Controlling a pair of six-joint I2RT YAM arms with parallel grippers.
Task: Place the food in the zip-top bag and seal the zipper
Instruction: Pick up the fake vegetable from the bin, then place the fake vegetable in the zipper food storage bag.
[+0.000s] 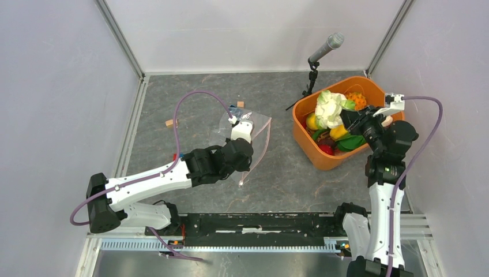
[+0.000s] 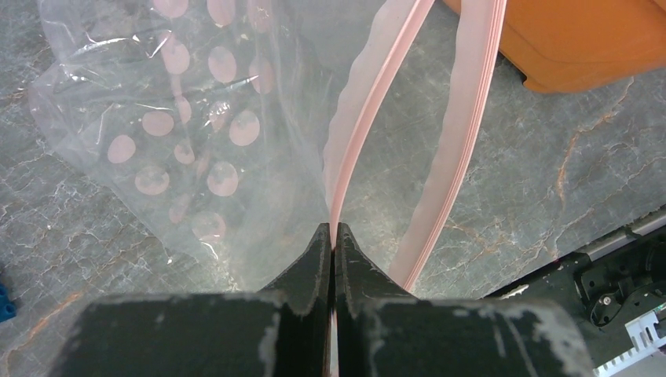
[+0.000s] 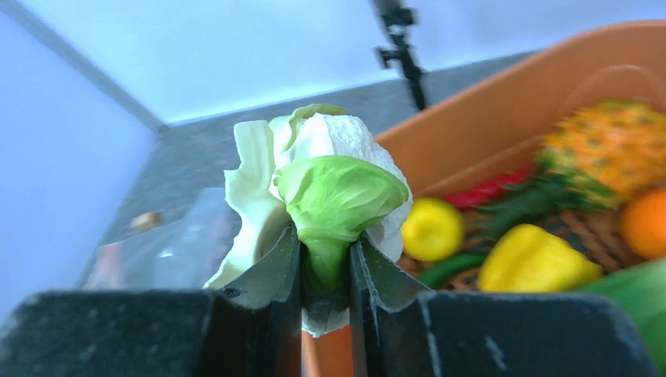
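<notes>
The clear zip-top bag [image 1: 256,130] lies left of centre; its pink dots show in the left wrist view [image 2: 188,141]. My left gripper [image 2: 333,236] is shut on one lip of the pale pink zipper [image 2: 369,118], and the other lip [image 2: 463,149] hangs apart, so the mouth gapes. My right gripper [image 3: 323,259] is shut on the white cauliflower [image 3: 330,192] by a green leaf and holds it above the basket's left end [image 1: 330,108]. Pineapple [image 3: 609,149], yellow pepper [image 3: 530,263], lemon [image 3: 430,228] and an orange [image 3: 645,224] lie in the basket.
The orange basket [image 1: 308,141] stands at the right. A microphone on a small tripod [image 1: 316,63] stands behind it. Small tan wooden blocks [image 1: 169,122] and a blue piece [image 1: 232,107] lie near the bag's far side. The arm rail [image 1: 259,222] runs along the near edge.
</notes>
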